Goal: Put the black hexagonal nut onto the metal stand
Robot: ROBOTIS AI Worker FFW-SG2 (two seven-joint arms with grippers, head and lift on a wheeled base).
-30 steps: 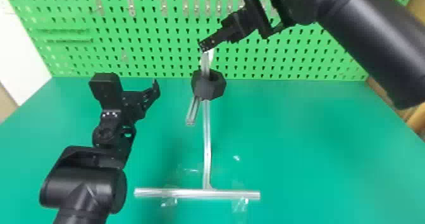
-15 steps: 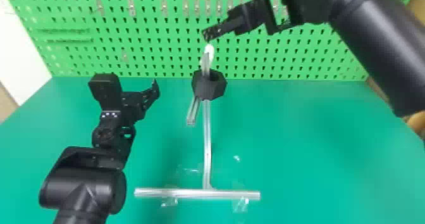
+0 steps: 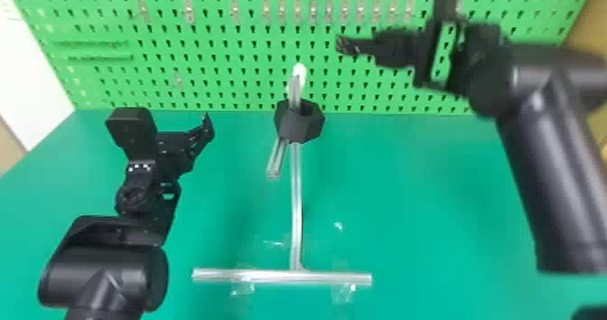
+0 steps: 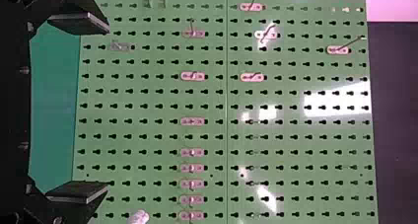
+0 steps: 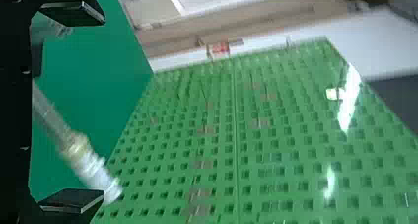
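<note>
- We find the black hexagonal nut point(image 3: 310, 127) up on the metal stand point(image 3: 296, 206), around its upper part, with the pale top poking out above and a slanted short bar point(image 3: 277, 158) jutting out below.
- Right tool point(image 5: 103, 107): fingers spread wide, nothing held, well apart from the nut, over by the green pegboard point(image 3: 226, 79).
- Left tool point(image 4: 107, 108): parked at the left side, fingers also wide apart and empty.
- Our reading: placing looks done; what remains is moving the right arm clear without brushing the stand's top.
- Handling, as we judge it: nut rigid, probably light moulded plastic, hardly fragile. Matt faces should grip fairly well; flat fingers could skid or twist it if they landed on corners.
- Best hold, should we need one: two opposite flats, squarely across, keeping the wide hole free for the rod.
- Shapes: chunky six-sided ring, crisp edges, dark and dull. The stand is slim, greyish and shiny, its upright slightly bowed in our view, rising from a straight base bar point(image 3: 334, 278).
- Clear, glinting tape point(image 3: 344, 292) lies by the base on the smooth green table point(image 3: 406, 206); we suspect it anchors the stand, though a hard knock might still rock it.
</note>
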